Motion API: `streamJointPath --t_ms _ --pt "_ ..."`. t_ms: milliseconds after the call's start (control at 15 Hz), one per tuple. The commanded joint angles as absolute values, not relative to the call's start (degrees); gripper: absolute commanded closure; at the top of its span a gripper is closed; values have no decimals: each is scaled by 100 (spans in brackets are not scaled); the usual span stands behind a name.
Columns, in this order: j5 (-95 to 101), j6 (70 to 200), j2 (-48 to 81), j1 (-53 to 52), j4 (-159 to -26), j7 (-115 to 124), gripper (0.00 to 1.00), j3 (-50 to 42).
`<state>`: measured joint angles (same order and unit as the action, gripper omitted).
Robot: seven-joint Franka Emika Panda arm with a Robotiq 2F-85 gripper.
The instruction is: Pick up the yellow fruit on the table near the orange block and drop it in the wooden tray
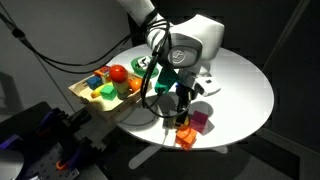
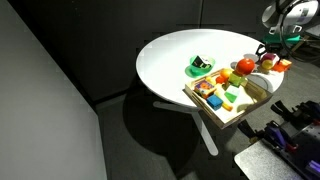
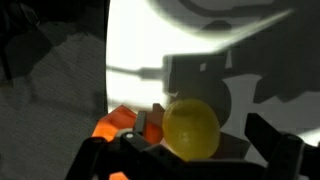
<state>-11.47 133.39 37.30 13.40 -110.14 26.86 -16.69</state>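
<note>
Dark surroundings frame the round white desk [image 1: 245, 85] in both exterior views. I have the pincer [image 1: 182, 100] low over the yellow fruit beside the orange block [image 1: 186, 137], which lies by the desk's rim with a magenta block [image 1: 200, 120] just beside it. In the wrist view the yellow fruit [image 3: 190, 128] sits right next to the orange block [image 3: 112, 125], between the pincer's fingers [image 3: 275, 145]. The fingers stand apart: one is close against the fruit, and a strip of lit desk shows between the fruit and the other. Well apart from the orange block, the wooden tray [image 1: 80, 92] sits at the desk's edge, heaped with coloured toy food, a red round piece [image 1: 118, 72] among it.
</note>
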Motion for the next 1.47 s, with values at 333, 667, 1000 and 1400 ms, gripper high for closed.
streamJointPath --t_ms 333,667,1000,1400 --pt "-1316 13337 3943 1477 -10759 2697 0 -1641" --pt "-1275 13297 3975 1450 -10727 2701 44 -1657" --pt "-1075 13152 3661 1328 -10930 2552 66 -1691" --pt "-801 12527 3215 1230 -11057 2091 66 -1630"
